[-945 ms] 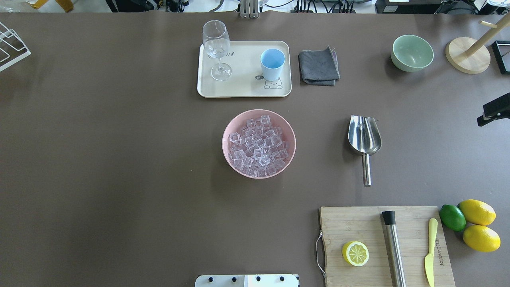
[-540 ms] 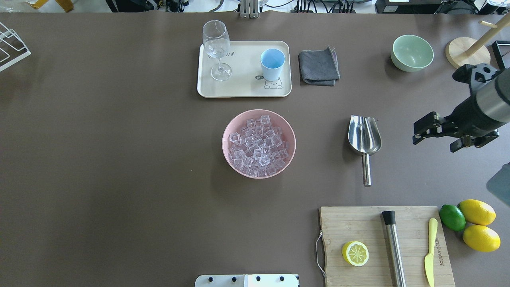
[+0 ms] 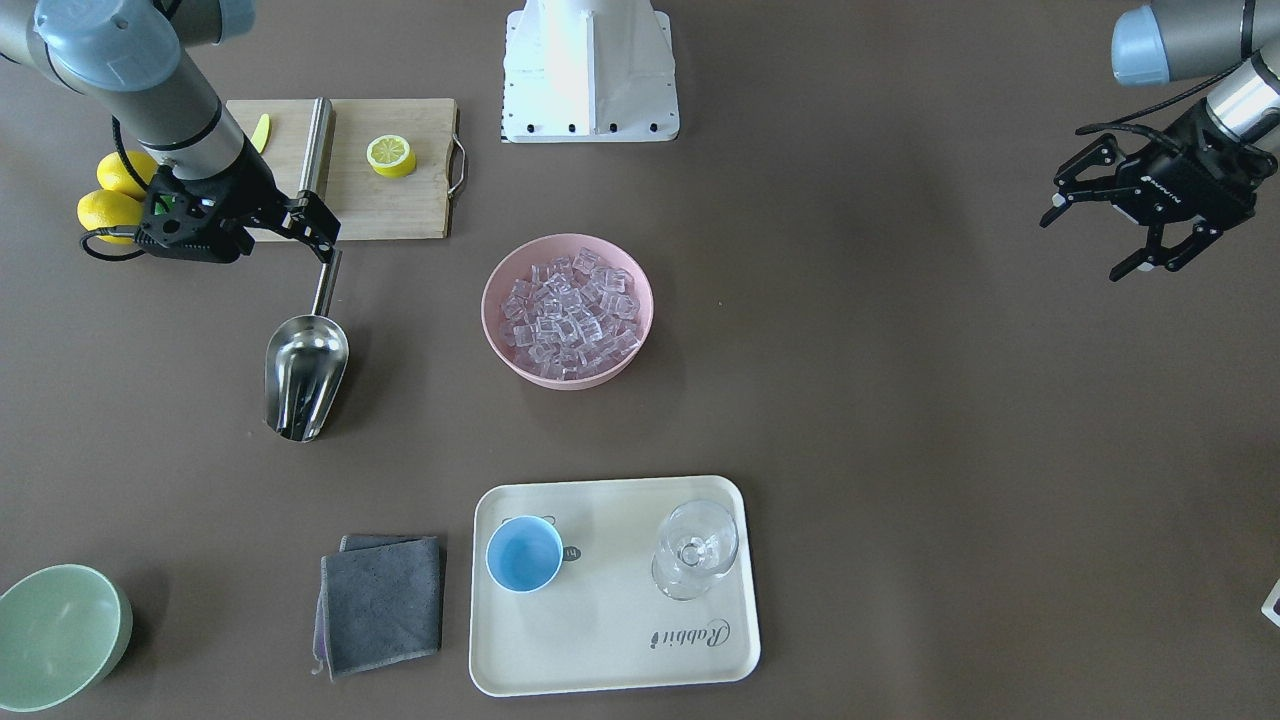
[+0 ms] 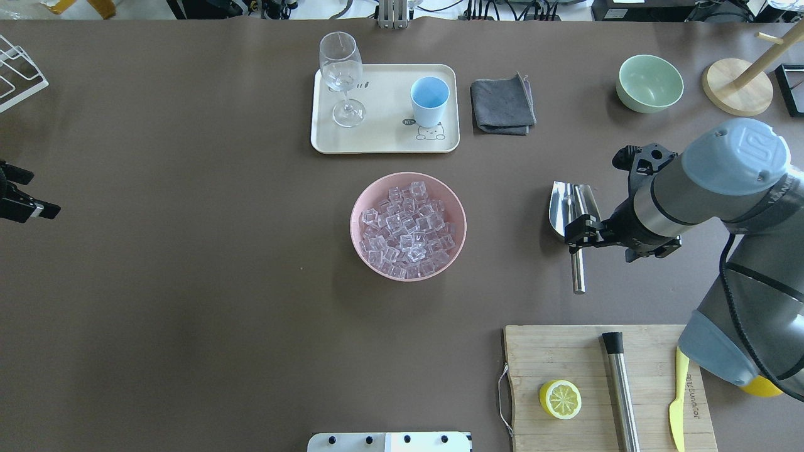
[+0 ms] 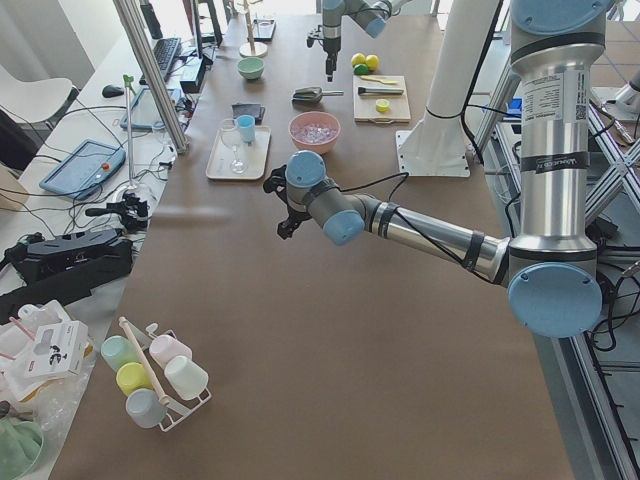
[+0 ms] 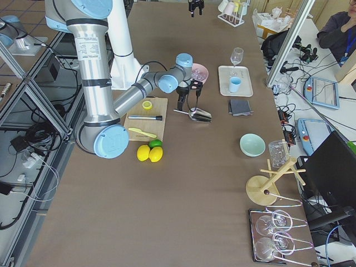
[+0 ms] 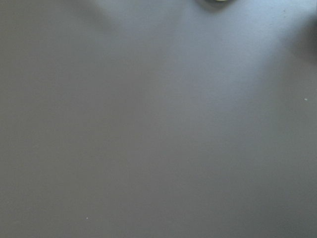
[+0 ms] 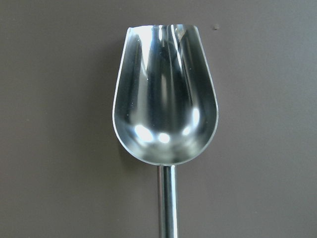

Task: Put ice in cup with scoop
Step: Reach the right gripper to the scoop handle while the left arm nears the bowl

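Steel, stiff and slick, the scoop (image 3: 305, 375) looks front-heavy, so the right gripper (image 4: 575, 235), fingers wide over its handle (image 4: 578, 276), should clamp near the trough (image 8: 166, 94).

Robotics lab: aluminium framing (image 5: 152, 75), loose cables (image 6: 30, 132), tablet (image 5: 85, 165) beside test table (image 5: 250, 350)

**Ice, cup, scoop: where each is lying**

Ice (image 4: 408, 229) is sitting heaped as clear cubes in the pink bowl (image 4: 355, 220). The light-blue cup (image 4: 429, 100) is standing upright and empty on the cream tray (image 4: 383, 135). The steel scoop (image 3: 305, 375) is lying flat on the table (image 4: 188, 251), trough up and empty, handle pointing toward the robot.
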`<state>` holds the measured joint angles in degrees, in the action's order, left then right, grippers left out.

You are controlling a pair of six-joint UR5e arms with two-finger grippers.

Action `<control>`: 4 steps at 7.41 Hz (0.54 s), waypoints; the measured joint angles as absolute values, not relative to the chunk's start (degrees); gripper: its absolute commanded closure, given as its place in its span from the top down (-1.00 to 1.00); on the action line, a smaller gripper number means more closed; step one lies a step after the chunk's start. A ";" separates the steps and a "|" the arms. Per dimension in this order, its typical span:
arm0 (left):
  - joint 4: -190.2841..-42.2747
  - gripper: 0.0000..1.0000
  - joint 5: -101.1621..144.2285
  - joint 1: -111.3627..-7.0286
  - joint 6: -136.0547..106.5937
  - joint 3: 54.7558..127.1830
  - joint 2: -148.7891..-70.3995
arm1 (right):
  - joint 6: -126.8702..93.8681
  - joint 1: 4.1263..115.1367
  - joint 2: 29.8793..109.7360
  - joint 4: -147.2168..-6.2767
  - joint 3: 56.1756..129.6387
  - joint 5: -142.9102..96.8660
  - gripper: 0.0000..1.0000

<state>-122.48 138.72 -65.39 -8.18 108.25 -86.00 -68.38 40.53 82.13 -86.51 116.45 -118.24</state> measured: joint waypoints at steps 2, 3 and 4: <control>-133.23 0.97 141.38 -63.41 -7.74 100.37 -89.47 | -67.68 39.37 79.94 -86.09 112.96 -117.65 0.95; -136.64 0.97 142.07 -63.09 -7.63 98.03 -91.87 | -66.90 39.18 79.70 -85.94 111.54 -117.62 0.86; -137.72 0.97 142.17 -62.93 -7.64 97.16 -94.48 | -66.69 38.87 79.60 -85.71 110.40 -117.60 0.86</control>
<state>-137.72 142.17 -62.93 -7.64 97.16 -94.48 -66.69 38.87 79.60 -85.71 110.40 -117.60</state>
